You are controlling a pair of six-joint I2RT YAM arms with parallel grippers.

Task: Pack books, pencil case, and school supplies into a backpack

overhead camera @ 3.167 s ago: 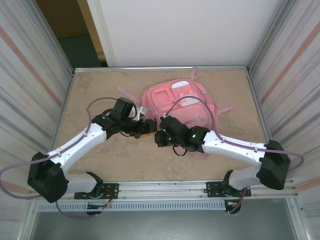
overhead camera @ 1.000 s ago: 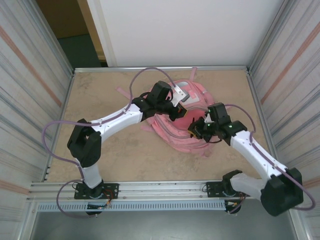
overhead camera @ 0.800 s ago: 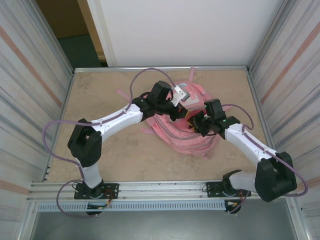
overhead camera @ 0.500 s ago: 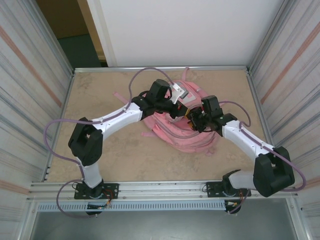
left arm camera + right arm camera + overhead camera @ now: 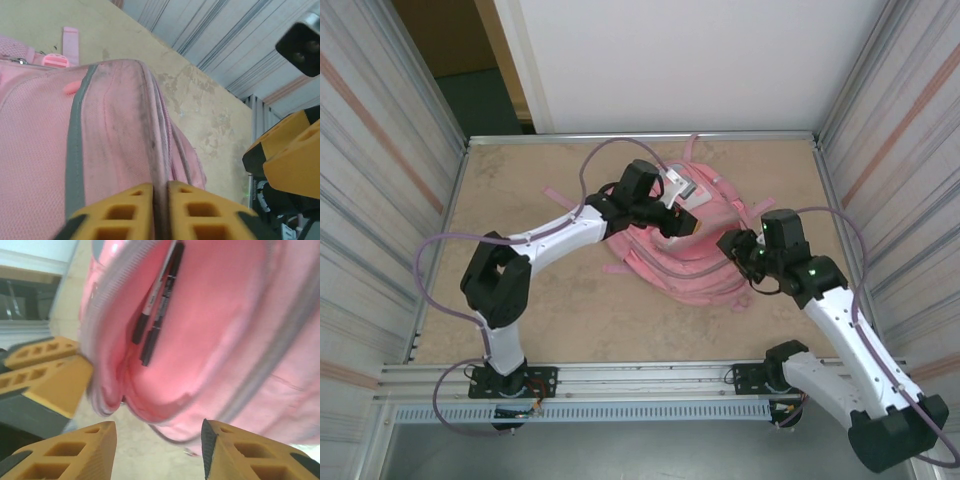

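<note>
1. In the right wrist view you see two black pens [image 5: 159,310] lying side by side inside the open pocket [image 5: 215,330] of the backpack [image 5: 692,268]. Their upper ends are cut off by the top edge, and the picture is blurred, so you cannot read their tips
2. The deeper part of that pocket is only a pink blur, and you cannot tell what else lies there
3. From above, the left gripper [image 5: 682,224] is a black block with a small orange tip, and how its fingers stand is hard to make out there
4. The left arm reaches far over the table [image 5: 520,180], elbow bent, to the middle of the backpack. In the left wrist view its pads are nearly pressed together, pinching a fold of the backpack's rim
5. The right arm is bent at the right side, its forearm pointing at the backpack's right edge. The right gripper [image 5: 158,429] hangs just before the pocket mouth, fingers spread, nothing between them
</note>
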